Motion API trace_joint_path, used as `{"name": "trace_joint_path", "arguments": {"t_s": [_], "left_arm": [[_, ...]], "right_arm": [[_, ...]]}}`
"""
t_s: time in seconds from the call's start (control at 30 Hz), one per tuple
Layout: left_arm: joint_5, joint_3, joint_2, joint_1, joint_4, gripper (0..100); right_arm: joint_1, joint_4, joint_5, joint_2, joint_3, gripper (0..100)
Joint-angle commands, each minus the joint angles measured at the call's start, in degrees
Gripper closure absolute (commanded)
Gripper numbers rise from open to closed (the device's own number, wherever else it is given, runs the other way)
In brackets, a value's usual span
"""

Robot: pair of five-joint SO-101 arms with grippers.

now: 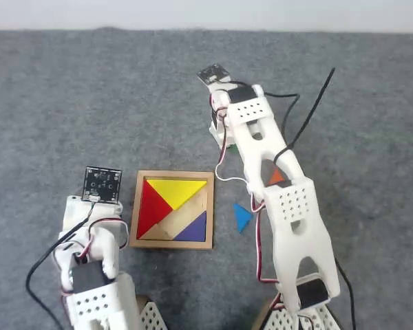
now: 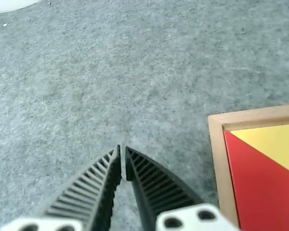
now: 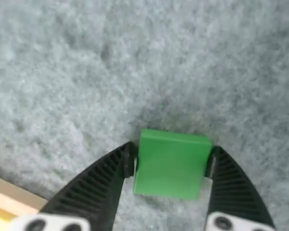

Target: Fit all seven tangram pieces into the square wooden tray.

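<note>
The right claw [image 3: 172, 153] stood part open around a green square [image 3: 171, 163], not yet closed on it, grey felt [image 3: 86, 72] beneath it, past the far right corner of the tray [image 1: 172, 174]. The left claw [image 2: 123, 156] was pressed together and empty, just left of the tray. Inside the tray lay a yellow triangle [image 1: 175, 189], a red triangle [image 1: 150, 210] and a purple piece [image 1: 194, 227]. A blue piece [image 1: 242, 217] lay on the felt right of the tray, with an orange piece [image 1: 277, 177] partly under the right arm.
</note>
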Motion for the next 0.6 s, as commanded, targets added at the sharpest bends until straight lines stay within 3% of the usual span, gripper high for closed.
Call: {"name": "trace_joint_path", "arguments": {"t_s": [0.0,0.07,0.27,0.57], "left_arm": [[-0.6,-0.7,-1.0,0.4,0.4,98],[-0.6,-0.7,-1.0,0.4,0.4,98],[-0.6,-0.7,-1.0,0.4,0.4,98],[-0.6,-0.7,-1.0,0.4,0.4,98]], "right_arm": [[0.7,4.4,-0.4,1.6,-10.3,74.6],[0.6,6.1,-0.5,3.5,-13.6,76.4],[0.8,10.4,-0.6,7.7,-22.4,95.3],[1.3,19.8,-0.6,7.6,-34.2,95.5]]}}
